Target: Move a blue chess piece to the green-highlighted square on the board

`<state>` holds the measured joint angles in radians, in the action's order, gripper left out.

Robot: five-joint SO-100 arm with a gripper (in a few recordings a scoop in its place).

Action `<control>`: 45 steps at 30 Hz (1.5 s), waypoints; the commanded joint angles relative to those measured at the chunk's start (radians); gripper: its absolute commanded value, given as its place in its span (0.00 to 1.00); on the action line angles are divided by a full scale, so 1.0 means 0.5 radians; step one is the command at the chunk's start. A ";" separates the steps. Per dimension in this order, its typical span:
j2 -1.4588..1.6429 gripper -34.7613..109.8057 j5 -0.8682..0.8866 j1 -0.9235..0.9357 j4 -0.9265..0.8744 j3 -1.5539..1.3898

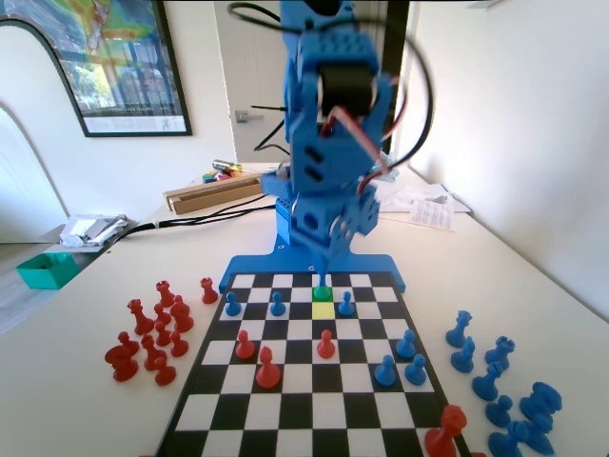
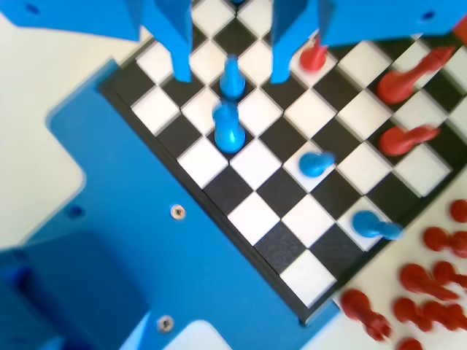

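Note:
A small blue pawn [image 1: 323,283] stands upright on the green-highlighted square [image 1: 315,295], in the second row from the arm. The yellow square [image 1: 323,310] lies just in front of it. My gripper [image 1: 324,259] hangs right above this pawn, open and holding nothing. In the wrist view my gripper [image 2: 231,76] has its jaws slightly open. The same pawn [image 2: 228,131] stands free a little below the jaw tips. Another blue pawn [image 2: 232,76] one row further out shows between the jaws.
More blue pawns [image 1: 277,305] [image 1: 232,305] [image 1: 346,305] stand in the third row. Red pawns [image 1: 325,343] and blue pawns [image 1: 406,345] fill mid-board. Red pieces [image 1: 152,333] crowd the table on the left in the fixed view, blue pieces [image 1: 504,381] on the right.

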<state>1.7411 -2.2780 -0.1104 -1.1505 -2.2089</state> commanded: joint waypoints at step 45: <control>2.243 0.25 1.098 0.175 -0.899 0.209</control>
<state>2.7903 -1.7380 -0.0046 -1.6368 -2.0356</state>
